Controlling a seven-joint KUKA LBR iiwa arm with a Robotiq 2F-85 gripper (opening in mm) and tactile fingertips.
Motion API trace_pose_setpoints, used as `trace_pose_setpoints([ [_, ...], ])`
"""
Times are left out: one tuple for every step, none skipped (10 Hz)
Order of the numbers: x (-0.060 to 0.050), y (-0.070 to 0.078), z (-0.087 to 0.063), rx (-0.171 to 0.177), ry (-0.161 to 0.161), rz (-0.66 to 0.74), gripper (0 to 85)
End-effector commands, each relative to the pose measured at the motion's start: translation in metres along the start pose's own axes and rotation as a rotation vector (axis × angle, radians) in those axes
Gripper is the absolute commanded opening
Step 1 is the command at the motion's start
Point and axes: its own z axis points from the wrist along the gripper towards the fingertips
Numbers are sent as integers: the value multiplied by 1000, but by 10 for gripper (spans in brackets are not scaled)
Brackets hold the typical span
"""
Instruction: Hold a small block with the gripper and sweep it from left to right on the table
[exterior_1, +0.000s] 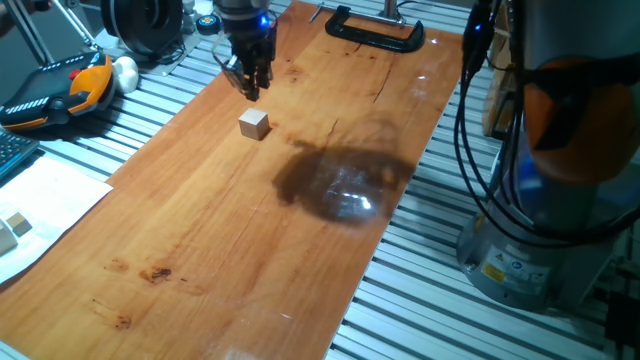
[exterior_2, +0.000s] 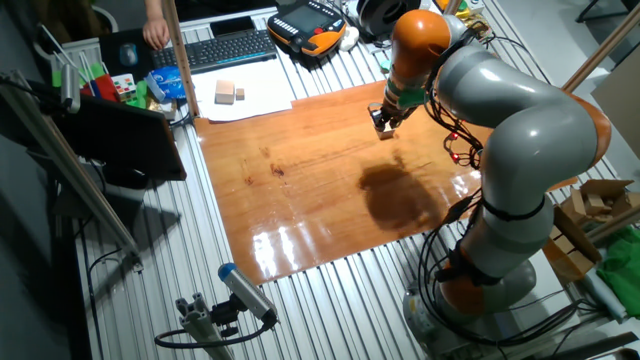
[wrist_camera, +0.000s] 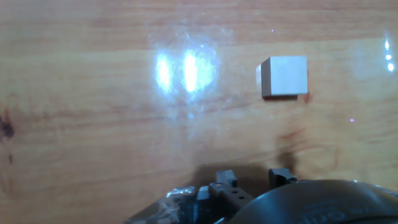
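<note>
Since the pincer (exterior_1: 251, 88) hangs above the worktop (exterior_1: 200, 250), off to one side of the small block (exterior_1: 255, 123) and holding nothing, a descent here could miss or knock it. Finger gap: partly open; cannot tell whether it is changing. Block: pale plain cube, sitting flat, nothing touching it.

Hand view's bottom edge crops the fingers (wrist_camera: 281, 176).

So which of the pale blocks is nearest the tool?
The lone wooden cube on the reddish board, just beside the tool; the others sit on white paper.
</note>
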Motion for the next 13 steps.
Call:
trace_pose_setpoints([
  [-7,-1,7,1,-11,2,397],
  [-13,-2,13,4,-21,6,423],
  [-19,-4,18,5,-27,17,457],
  [-25,-8,24,6,-27,29,490],
  [-32,-13,30,0,-25,42,517],
  [-39,-18,35,-4,-23,43,533],
  [-46,-23,41,-4,-23,43,543],
  [-53,-28,50,-4,-23,43,553],
  [-54,-28,51,-4,-19,39,557],
  [-54,-28,51,-10,-12,33,563],
  [-54,-28,51,-23,2,29,563],
  [-54,-28,51,-35,15,30,553],
  [-54,-28,51,-35,34,42,540],
])
